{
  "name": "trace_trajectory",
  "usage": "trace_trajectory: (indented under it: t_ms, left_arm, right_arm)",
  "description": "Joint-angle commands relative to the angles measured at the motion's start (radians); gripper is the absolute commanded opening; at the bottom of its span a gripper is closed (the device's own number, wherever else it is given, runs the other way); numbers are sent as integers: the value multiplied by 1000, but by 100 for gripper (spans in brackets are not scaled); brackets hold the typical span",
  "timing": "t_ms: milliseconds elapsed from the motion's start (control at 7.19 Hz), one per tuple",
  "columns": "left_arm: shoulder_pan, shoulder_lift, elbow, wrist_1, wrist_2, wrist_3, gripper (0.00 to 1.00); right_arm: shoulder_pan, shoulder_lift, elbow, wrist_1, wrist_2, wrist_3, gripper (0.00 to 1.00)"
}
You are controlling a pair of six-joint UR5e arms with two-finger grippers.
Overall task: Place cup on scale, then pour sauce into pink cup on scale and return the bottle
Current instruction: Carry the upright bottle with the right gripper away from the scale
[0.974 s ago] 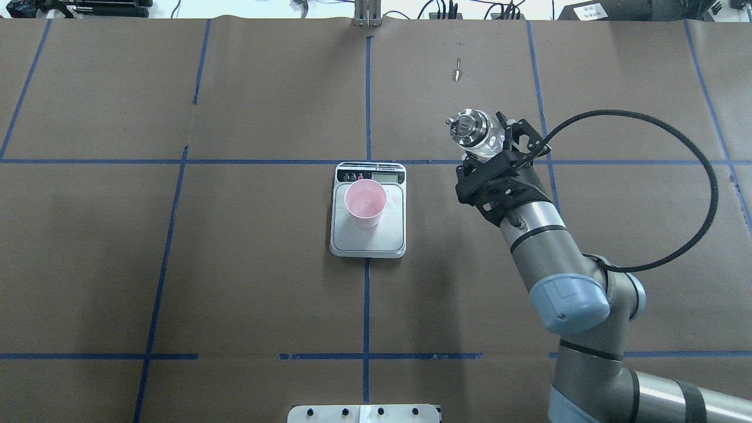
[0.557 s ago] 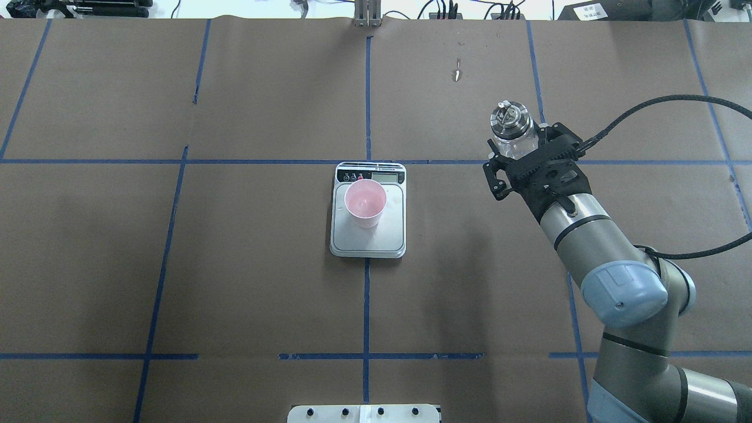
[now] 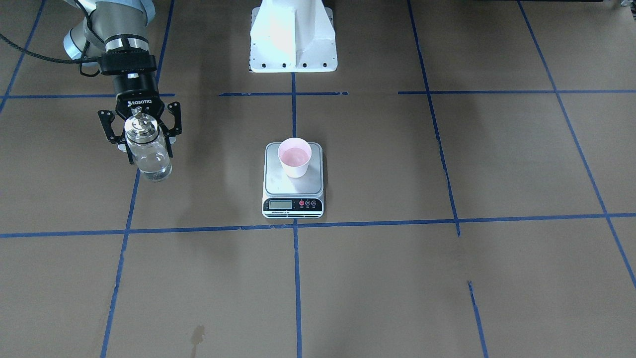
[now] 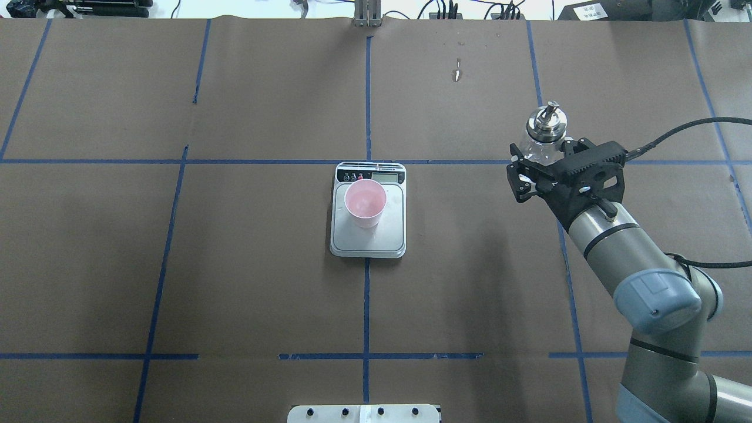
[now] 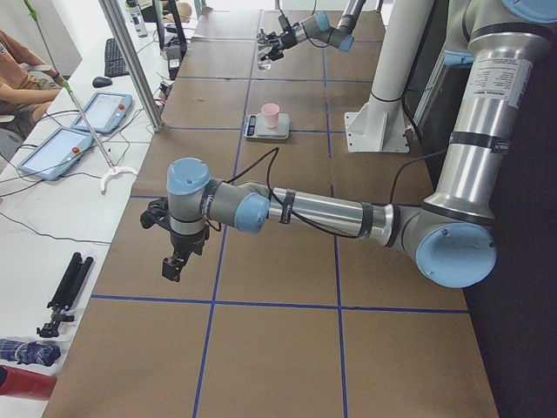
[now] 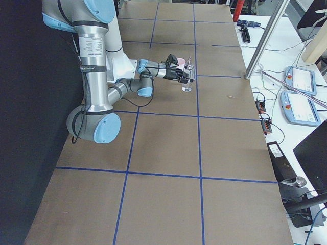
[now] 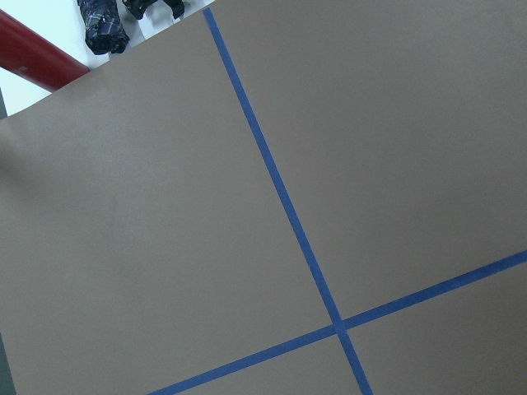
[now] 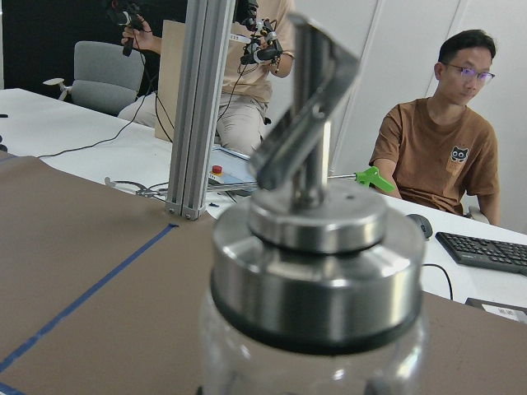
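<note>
The pink cup [image 4: 365, 202] stands upright on the scale [image 4: 376, 239] at the table's middle; it also shows in the front view [image 3: 294, 156] on the steel plate [image 3: 293, 188]. My right gripper [image 4: 541, 154] is shut on the clear glass bottle [image 4: 546, 124] and holds it upright, well to the robot's right of the scale and apart from it. In the front view the bottle [image 3: 148, 154] hangs between the fingers, with clear liquid inside. Its silver spout cap [image 8: 317, 239] fills the right wrist view. My left gripper [image 5: 172, 268] shows only in the exterior left view, open and empty above the table.
The white robot base [image 3: 293, 35] stands behind the scale. Blue tape lines cross the brown table. A small mark [image 4: 456, 73] lies on the far side. An operator [image 8: 436, 156] sits at a desk beyond the far edge, with tablets [image 5: 104, 111] on it.
My right arm has carried the bottle to the right, farther from the scale, and the bottle has come upright. The cup and scale have not moved.
</note>
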Motion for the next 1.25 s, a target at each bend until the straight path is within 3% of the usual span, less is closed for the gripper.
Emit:
trace_trajectory:
  t_ms: [0,139,835,1113]
  left_arm:
    - [0,-1,-4,1,0,0,100]
    - [0,0,-15,1,0,0,100]
    - [0,16,-16,3,-6,0,100]
    - [0,16,-16,3,-4,0,100]
  right_arm:
    - [2,-47,-12,69,-8,126,0]
    - [2,-70,-28,71,-9,212,0]
    - [-1,-126,-100,77,-52,258,0]
    - [-3,-118,-195,101,-68,326,0]
